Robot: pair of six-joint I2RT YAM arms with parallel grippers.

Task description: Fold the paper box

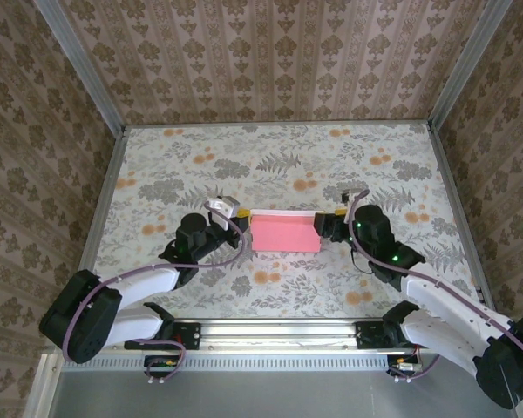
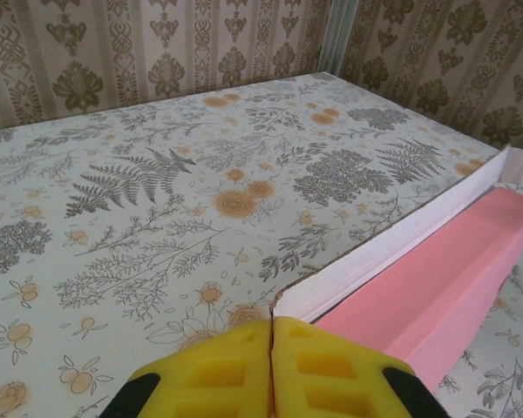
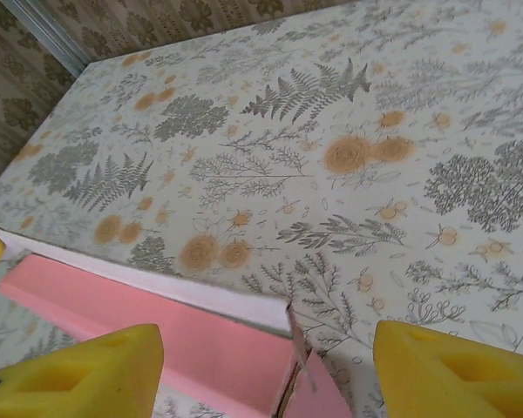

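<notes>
Right tool, jaws apart, straddles the paper box corner

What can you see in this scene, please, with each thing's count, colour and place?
box: one, pink and whitish, mid-table between the two sets of fingers
table: one, pale floral print, under the box
walls: three, brown patterned paper, around the table
rail: one, silver, near edge
left arm: one, black and white, left of the box
right arm: one, black and white, right of the box
left fingers: two, yellow, shut at a box corner
right fingers: two, yellow, open, astride the box's other end
</notes>
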